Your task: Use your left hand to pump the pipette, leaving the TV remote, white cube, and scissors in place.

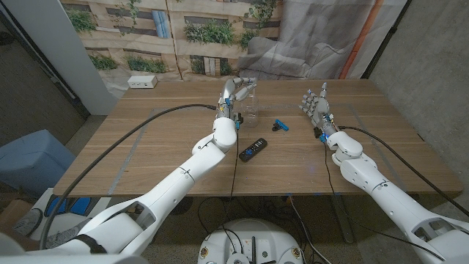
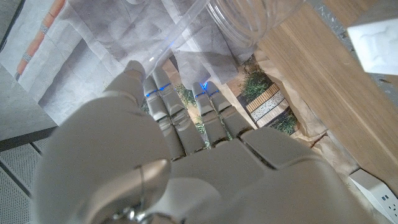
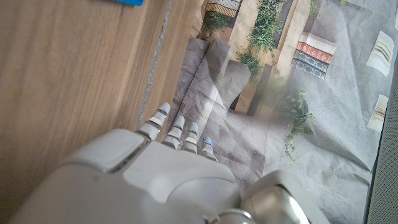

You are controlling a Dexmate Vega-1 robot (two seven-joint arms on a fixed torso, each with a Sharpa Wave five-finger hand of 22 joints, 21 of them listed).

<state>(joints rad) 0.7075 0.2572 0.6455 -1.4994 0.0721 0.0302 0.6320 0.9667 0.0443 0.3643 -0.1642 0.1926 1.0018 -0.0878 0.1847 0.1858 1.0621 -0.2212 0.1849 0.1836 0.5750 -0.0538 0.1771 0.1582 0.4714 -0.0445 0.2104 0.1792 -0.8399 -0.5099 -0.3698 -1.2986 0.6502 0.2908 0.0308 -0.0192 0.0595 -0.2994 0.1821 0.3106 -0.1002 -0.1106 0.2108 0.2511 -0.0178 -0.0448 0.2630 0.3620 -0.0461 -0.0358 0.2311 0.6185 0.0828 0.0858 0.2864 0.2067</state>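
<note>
Overhead, wooden table [image 1: 146, 147], plant-print backdrop [image 1: 168, 29]; left hand [image 1: 236, 92] at pipette [image 2: 186, 28]; right hand [image 1: 316, 103] empty, fingers spread.

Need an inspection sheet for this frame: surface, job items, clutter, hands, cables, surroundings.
Surface: wooden table, bare wood over most of it.
Job's things: clear pipette slants up out of a clear beaker at the far middle of the table.
Clutter: TV remote near the middle; blue-handled scissors beyond it; white cube near the beaker.
Hands: left robot hand raised at the beaker, grip on the pipette cannot be told; right robot hand up with fingers spread, holding nothing.
Cables: black cable along the left arm; another along the right arm.
Surroundings: printed garden backdrop, white power strip on the table's far left corner.
</note>
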